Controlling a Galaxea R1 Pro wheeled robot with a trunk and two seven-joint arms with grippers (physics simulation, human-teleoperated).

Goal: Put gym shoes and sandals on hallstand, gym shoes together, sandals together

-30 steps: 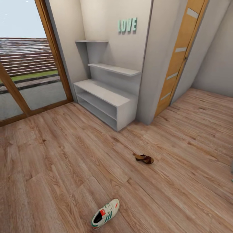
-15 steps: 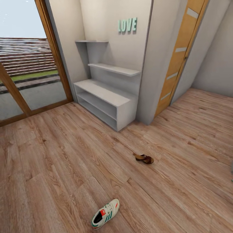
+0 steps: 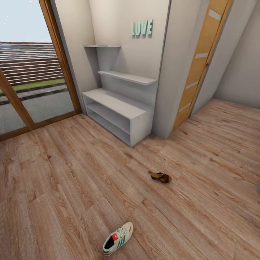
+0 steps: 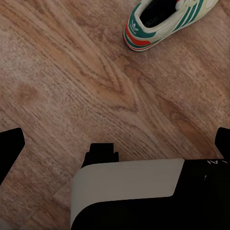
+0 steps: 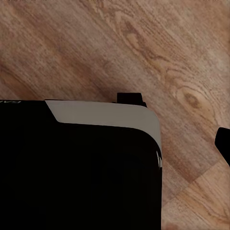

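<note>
One gym shoe (image 3: 117, 239), cream-white with green stripes and a red heel tab, lies on the corridor floor (image 3: 72, 180) at the near middle of the head view. Its heel (image 4: 158, 24) also shows in the left wrist view, ahead of my left gripper (image 4: 115, 143), which is open with nothing between its fingers. One dark brown sandal (image 3: 161, 177) lies farther off, between the shoe and the hallstand (image 3: 115, 104). The hallstand's top and shelf slots are bare. My right gripper (image 5: 115, 143) hangs over bare planks; one fingertip (image 5: 224, 143) shows far out at the side.
A glass door with a wooden frame (image 3: 61, 61) stands left of the hallstand. A wall corner (image 3: 164, 108) and an orange-brown door (image 3: 196, 68) are to its right. Part of my own pale and black body (image 4: 129, 191) sits under both wrist cameras.
</note>
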